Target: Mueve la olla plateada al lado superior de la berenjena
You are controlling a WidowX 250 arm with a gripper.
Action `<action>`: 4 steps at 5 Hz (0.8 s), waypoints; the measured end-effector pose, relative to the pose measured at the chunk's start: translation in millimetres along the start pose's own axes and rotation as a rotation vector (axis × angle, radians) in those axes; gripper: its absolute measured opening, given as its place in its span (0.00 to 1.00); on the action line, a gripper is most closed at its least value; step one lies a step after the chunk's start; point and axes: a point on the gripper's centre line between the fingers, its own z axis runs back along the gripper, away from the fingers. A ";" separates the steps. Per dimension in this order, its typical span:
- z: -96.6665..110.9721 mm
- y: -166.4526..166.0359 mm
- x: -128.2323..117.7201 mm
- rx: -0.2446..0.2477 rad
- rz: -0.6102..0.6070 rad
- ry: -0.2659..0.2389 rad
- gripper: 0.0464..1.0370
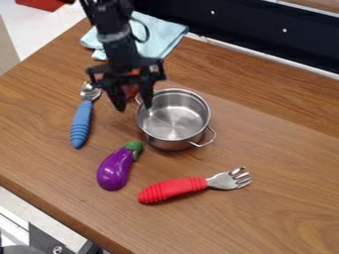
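Observation:
The black gripper [134, 105] hangs at the upper left of the silver pot [173, 119], its fingers apart and pointing down. One fingertip overlaps the pot's left rim in the view, near a wire handle; whether it touches the rim I cannot tell. The pot stands upright, and its other handle points to the lower right. Below and left of the pot lies the purple eggplant [114, 169], its green stem end toward the pot.
A blue-handled spoon [81, 119] lies left of the gripper. The red-handled fork [173, 189] is below the pot. A light blue cloth [159, 37] lies behind the arm, with an orange-red object [130, 90] partly hidden behind the gripper.

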 end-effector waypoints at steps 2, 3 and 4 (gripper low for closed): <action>23.3 -8.5 3.3 -0.034 0.035 0.027 0.96; 29.3 -20.5 2.8 -0.060 0.003 0.009 0.96; 37.3 -38.3 14.1 -0.079 0.030 -0.123 0.96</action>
